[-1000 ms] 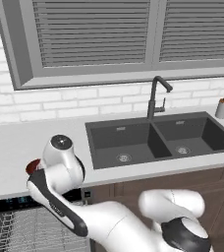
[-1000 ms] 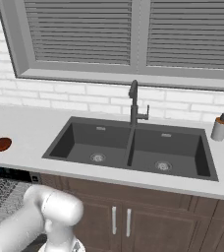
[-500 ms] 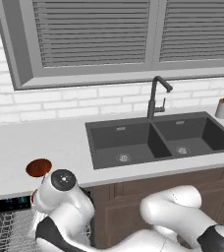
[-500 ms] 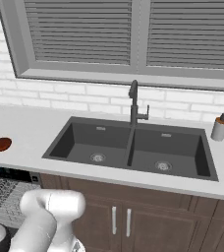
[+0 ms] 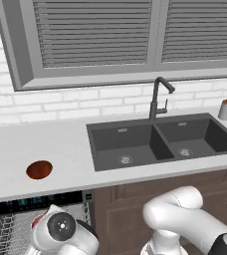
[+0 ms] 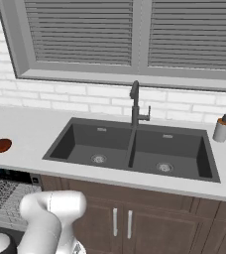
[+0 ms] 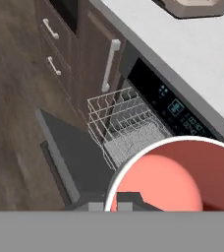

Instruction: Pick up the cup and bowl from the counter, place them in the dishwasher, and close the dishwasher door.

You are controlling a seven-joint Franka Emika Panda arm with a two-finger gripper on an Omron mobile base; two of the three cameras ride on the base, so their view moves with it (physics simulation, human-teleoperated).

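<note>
Cup (image 7: 182, 172): white rim, salmon-red interior. Bowl (image 5: 39, 169): reddish-brown, on pale grey-white table (image 5: 60, 149) left of charcoal sink (image 5: 155, 142). Dishwasher (image 7: 148, 115): black strip, bluish lights, grey wire rack; dark grey door (image 7: 70, 152).

Arm now far lower in the left base view than a second ago: its round wrist joint, then up at counter height beside the bowl (image 5: 39, 169), sits at the bottom left of frame in front of the dishwasher (image 5: 16, 219). Bowl, half hidden behind the arm before, lies fully exposed at lower left. In the right base view the arm has sunk toward the lower left corner. Hand view has the cup (image 7: 178, 174) in the closed gripper (image 7: 126, 199), above the wire rack (image 7: 121, 125).
</note>
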